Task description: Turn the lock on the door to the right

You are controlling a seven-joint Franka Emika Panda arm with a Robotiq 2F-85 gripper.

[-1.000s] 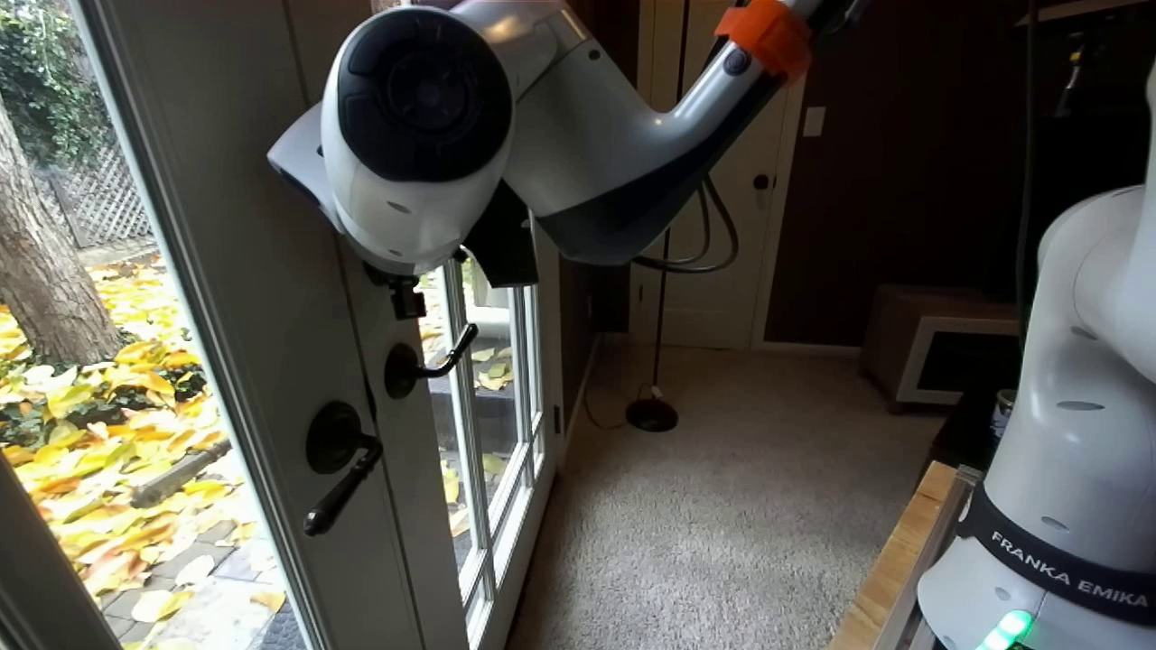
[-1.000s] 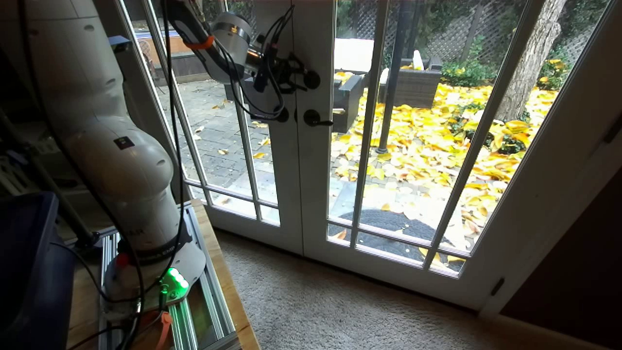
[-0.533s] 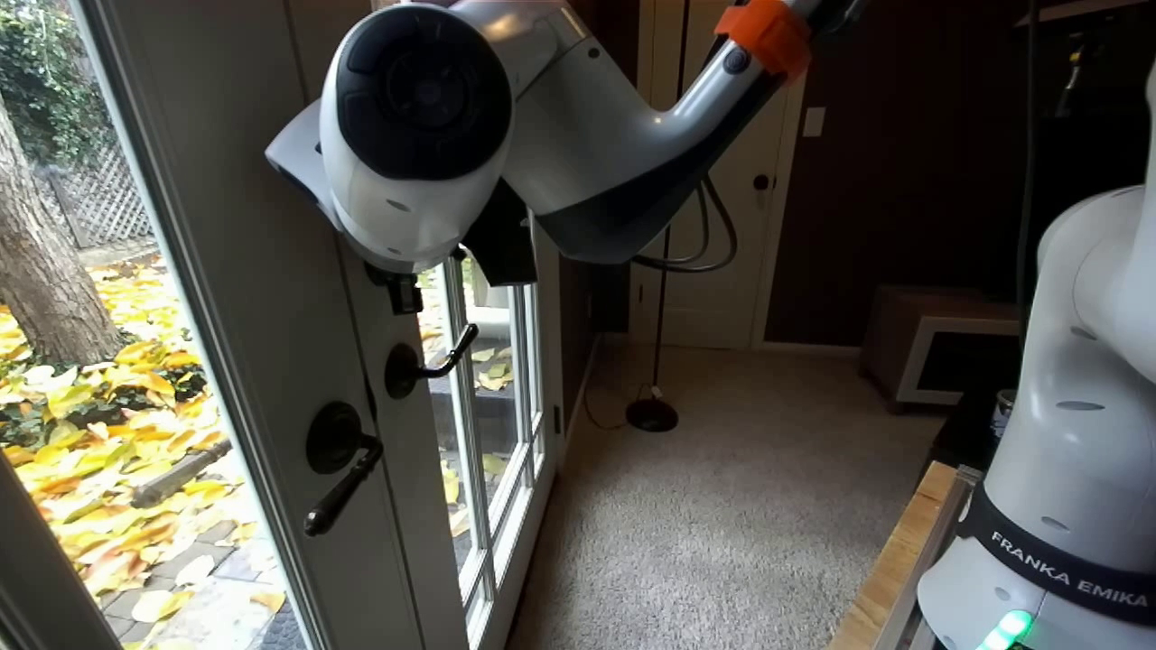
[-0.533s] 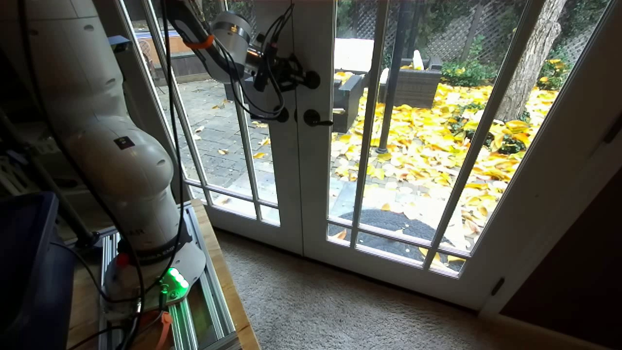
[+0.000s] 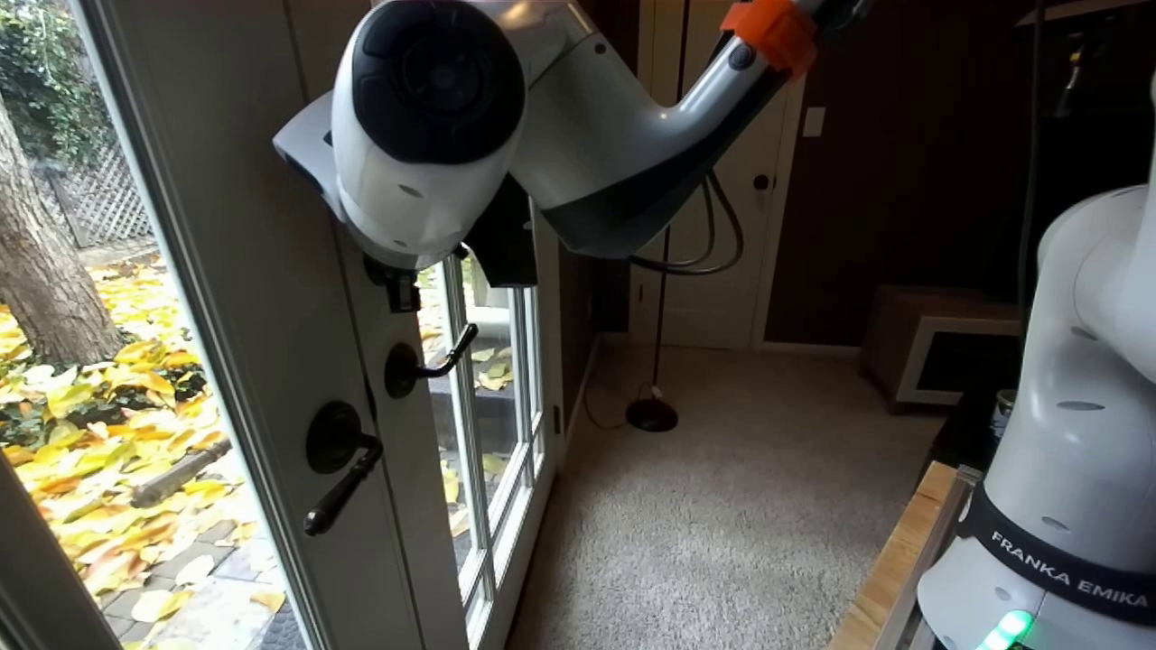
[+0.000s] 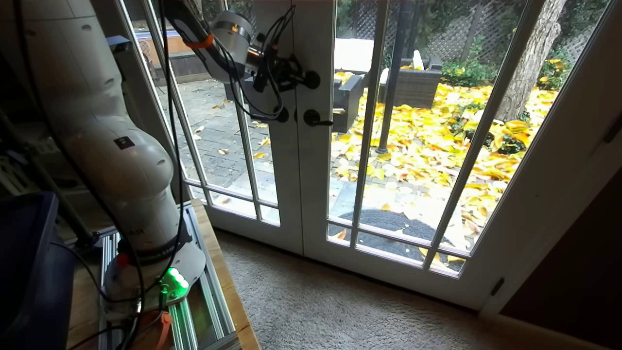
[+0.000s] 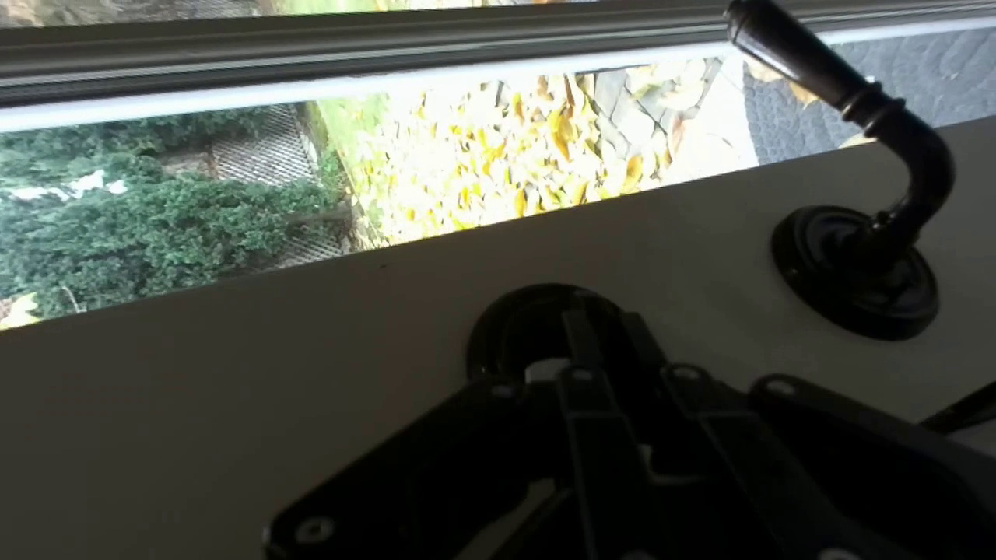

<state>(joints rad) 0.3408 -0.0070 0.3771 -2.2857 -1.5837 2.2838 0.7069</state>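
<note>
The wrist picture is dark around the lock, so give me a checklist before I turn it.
1. Black two-fingered gripper at the round black deadbolt plate: ok, overlaps it in the wrist view.
2. Thumb-turn gripped: cannot tell, dark and hidden.
3. Gripper clear of the curved black lever handle below: ok, apart.
4. White-framed glass door shut: ok, looks closed in both exterior views.
5. Looped black cables clear of the dark round handle plate behind: cannot tell, they overlap in an exterior view.
</note>
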